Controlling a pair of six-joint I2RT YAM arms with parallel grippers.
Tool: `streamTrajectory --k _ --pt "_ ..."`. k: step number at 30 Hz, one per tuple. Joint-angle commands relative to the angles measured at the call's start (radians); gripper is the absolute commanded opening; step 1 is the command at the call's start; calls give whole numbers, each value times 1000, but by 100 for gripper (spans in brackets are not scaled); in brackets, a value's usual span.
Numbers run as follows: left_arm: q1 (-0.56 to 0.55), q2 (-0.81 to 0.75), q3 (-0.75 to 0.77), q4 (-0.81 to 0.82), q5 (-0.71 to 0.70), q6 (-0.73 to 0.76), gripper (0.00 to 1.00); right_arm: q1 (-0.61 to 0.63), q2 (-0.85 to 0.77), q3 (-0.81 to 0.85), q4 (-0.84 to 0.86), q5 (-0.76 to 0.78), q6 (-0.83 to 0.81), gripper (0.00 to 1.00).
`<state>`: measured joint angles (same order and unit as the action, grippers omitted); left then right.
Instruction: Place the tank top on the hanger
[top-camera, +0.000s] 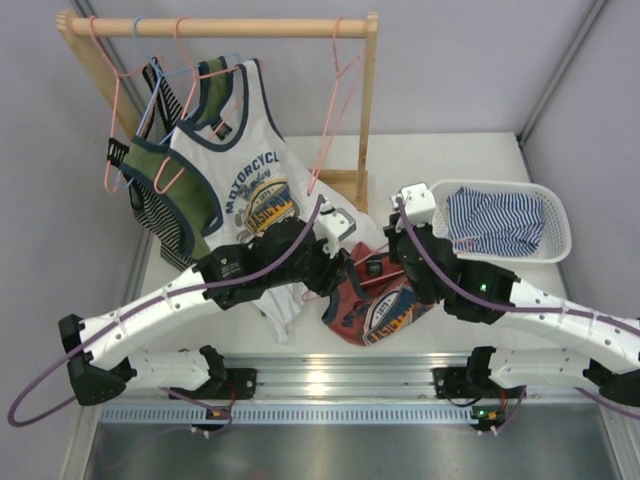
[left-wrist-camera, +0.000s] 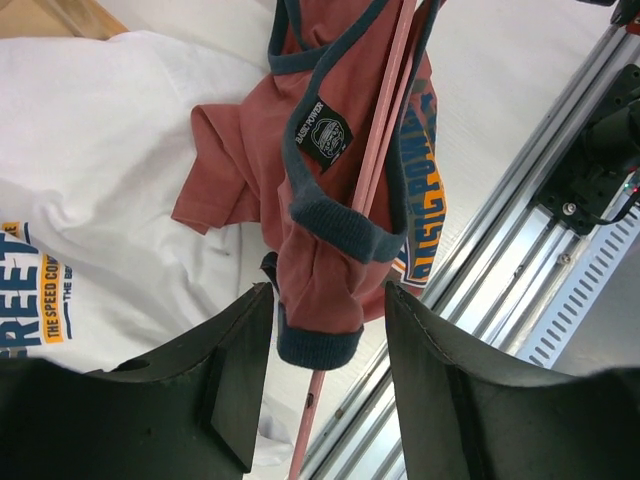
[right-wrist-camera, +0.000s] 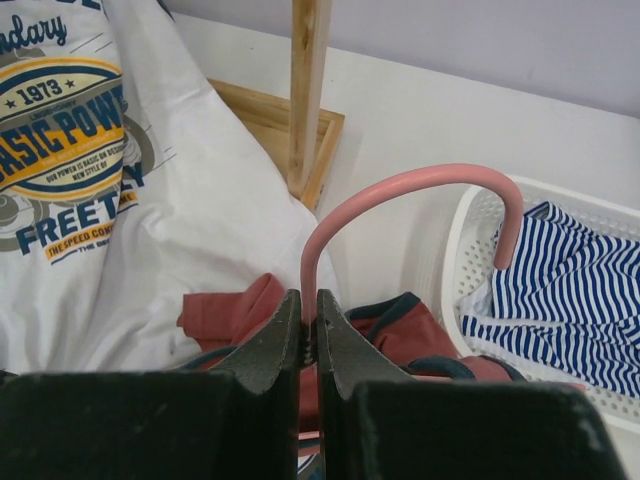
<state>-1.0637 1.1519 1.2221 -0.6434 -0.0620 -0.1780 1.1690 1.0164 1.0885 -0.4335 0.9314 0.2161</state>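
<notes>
The left arm (top-camera: 160, 300) and right arm (top-camera: 545, 297) are stretching inward from their bases, wrists nearly meeting at the centre. The left gripper (left-wrist-camera: 325, 300) is holding its jaws wide apart; the right gripper (right-wrist-camera: 309, 305) is pinching tight on the hanger (right-wrist-camera: 400, 182) stem

White table (top-camera: 480, 160) doing all the carrying here

Wooden rack (top-camera: 368, 110) is standing on it at upper centre, a white basket (top-camera: 560, 215) is sitting over at the right, and the white tank top (top-camera: 250, 190) is trailing its hem onto it, lower centre-left.
</notes>
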Motion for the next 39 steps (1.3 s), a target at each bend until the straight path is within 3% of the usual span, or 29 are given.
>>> streamTrajectory --k 1,17,24,27,28,33,39 --pt "1 12 -15 33 -1 43 53 14 -18 60 15 -11 -21 0" --pt "1 3 -96 214 -32 60 50 27 13 131 -14 -48 -18 0" --pt "1 -18 -144 278 -70 43 44 44 45 168 -19 -49 -26 0" --pt "1 -26 -165 287 -71 32 36 47 56 178 -16 -49 -30 0" --pt "1 -30 -173 292 -73 28 27 47 60 180 -16 -54 -32 0" --pt "1 -50 -213 321 -65 9 2 64 79 200 -11 -52 -38 0" --pt "1 -104 -304 402 -98 -53 0 72 103 212 -11 -49 -41 0"
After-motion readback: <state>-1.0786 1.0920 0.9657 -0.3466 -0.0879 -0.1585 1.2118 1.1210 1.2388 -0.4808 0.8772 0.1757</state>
